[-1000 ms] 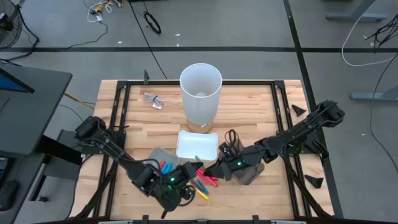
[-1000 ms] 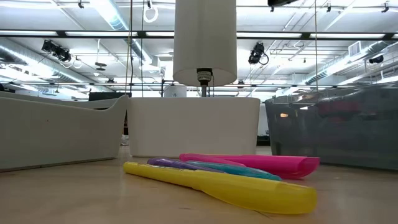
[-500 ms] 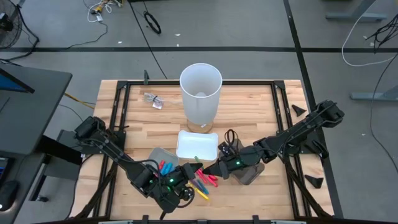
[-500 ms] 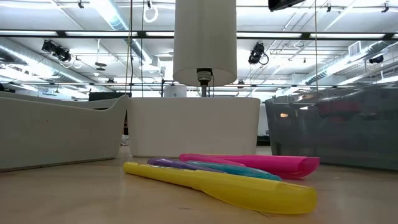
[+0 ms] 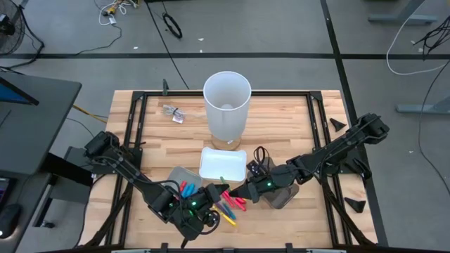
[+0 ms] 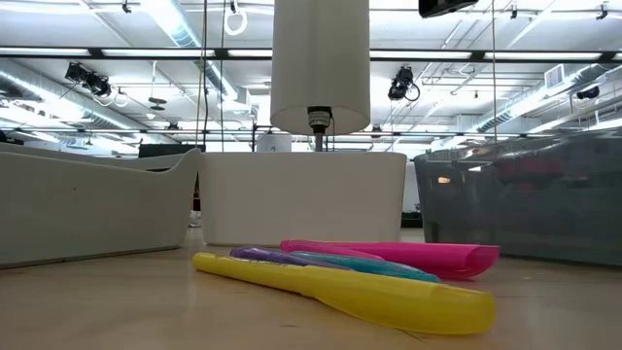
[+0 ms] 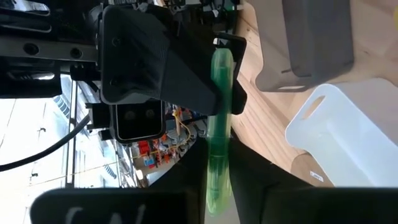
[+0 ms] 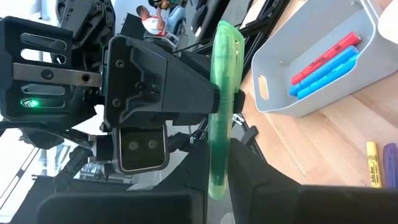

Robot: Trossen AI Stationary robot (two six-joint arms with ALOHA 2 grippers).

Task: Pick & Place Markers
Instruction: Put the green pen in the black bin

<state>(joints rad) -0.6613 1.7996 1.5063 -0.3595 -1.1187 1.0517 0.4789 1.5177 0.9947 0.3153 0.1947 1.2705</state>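
1. The right gripper is closed on the lower part of a green marker, pinched between its two fingers.
2. The same green marker is pinched by the left gripper at the other end, so it is held by both, in the air over the front middle of the table.
3. Against the pictures of a second ago no shift of the arms or of the loose markers can be seen. The moment is judged a handover, with release by one gripper still due.
4. One grey tray is seen with three markers inside: one red and two blue.
5. Several markers lie loose on the wood: yellow, purple, teal, pink.
6. One white tray, one dark bin and one tall white lamp are counted.
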